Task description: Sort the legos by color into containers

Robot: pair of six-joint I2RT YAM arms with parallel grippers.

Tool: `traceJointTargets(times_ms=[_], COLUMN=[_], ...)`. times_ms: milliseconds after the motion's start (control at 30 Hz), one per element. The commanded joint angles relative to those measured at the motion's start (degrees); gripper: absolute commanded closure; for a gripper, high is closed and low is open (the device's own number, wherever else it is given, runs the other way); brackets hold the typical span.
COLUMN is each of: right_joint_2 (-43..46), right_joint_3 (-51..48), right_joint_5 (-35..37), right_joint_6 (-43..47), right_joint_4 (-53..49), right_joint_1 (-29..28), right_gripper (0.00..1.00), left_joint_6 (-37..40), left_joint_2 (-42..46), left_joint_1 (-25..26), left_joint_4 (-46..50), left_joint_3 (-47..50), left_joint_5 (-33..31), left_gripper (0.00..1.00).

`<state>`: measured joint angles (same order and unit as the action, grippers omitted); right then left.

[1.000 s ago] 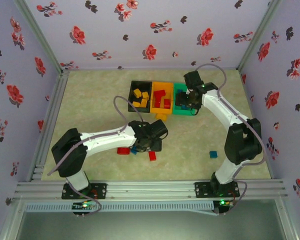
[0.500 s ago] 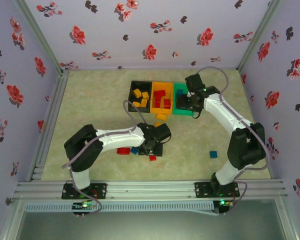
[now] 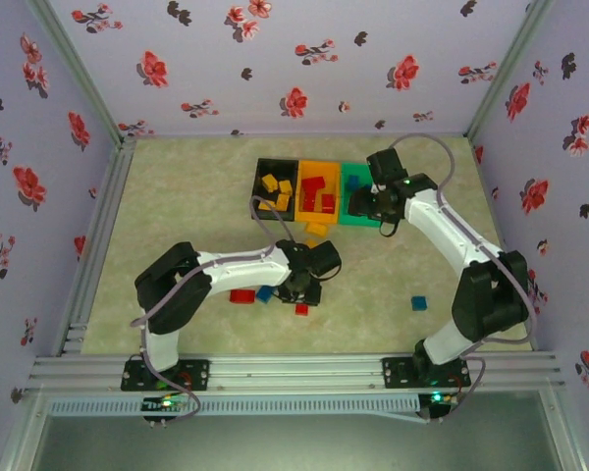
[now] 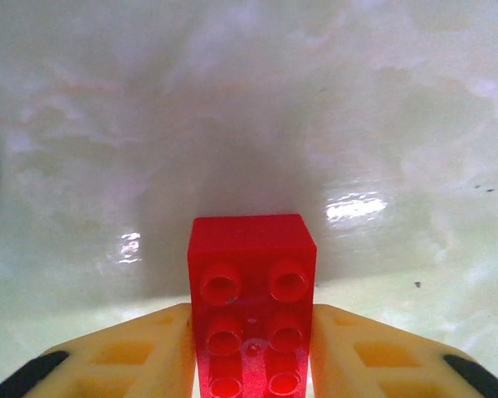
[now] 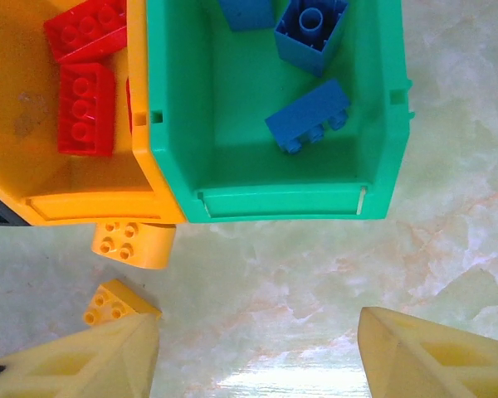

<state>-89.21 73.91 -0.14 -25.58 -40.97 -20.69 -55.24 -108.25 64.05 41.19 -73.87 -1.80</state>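
Three bins stood side by side at the far middle of the table (image 3: 177, 226). The black bin (image 3: 275, 163) on the left held several yellow bricks (image 3: 275, 191). The orange bin (image 5: 75, 186) in the middle held red bricks (image 5: 87, 108), and the green bin (image 5: 282, 203) on the right held three blue bricks (image 5: 309, 116), one lying nearer its front wall than the others. Two stray yellow pieces (image 5: 133, 245) lay on the table just in front of the orange bin, the farther one right against its front wall. The right gripper (image 5: 257, 356) hovered above the front of the green bin, its jaws spread wide with nothing between them. The left gripper (image 4: 251, 332) sat low over the table, well in front of the bins, clenched on a single red brick (image 4: 253, 257). Its fingers (image 4: 141, 356) pressed against the brick's two long sides, the studs faced the wrist camera, and the brick's far end stuck out past the fingertips. A loose red brick (image 3: 242, 295) and a loose blue brick (image 3: 264, 293) lay just to the left of that gripper. A lone blue brick (image 3: 418, 302) lay well apart to the right, near the right arm.
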Motion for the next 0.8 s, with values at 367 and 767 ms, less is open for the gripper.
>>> traceJointTargets(times_ms=[367,767], right_joint_2=[5.51,9.03], right_joint_3=[-2.35,-4.98], right_joint_5=[3.39,4.67], right_joint_6=[-1.11,-1.66], right_joint_4=[-1.56,-3.30], right_joint_1=[0.53,0.99], right_gripper=[0.32,0.32], left_joint_6=[11.91,22.46], left_joint_2=[-1.16,-16.49], left_joint_1=[-8.99,-19.67], left_joint_4=[6.32,13.60], left_joint_3=[-14.79,-47.24], left_joint_5=[-3.36,-4.70], left_gripper=[0.71,0.72])
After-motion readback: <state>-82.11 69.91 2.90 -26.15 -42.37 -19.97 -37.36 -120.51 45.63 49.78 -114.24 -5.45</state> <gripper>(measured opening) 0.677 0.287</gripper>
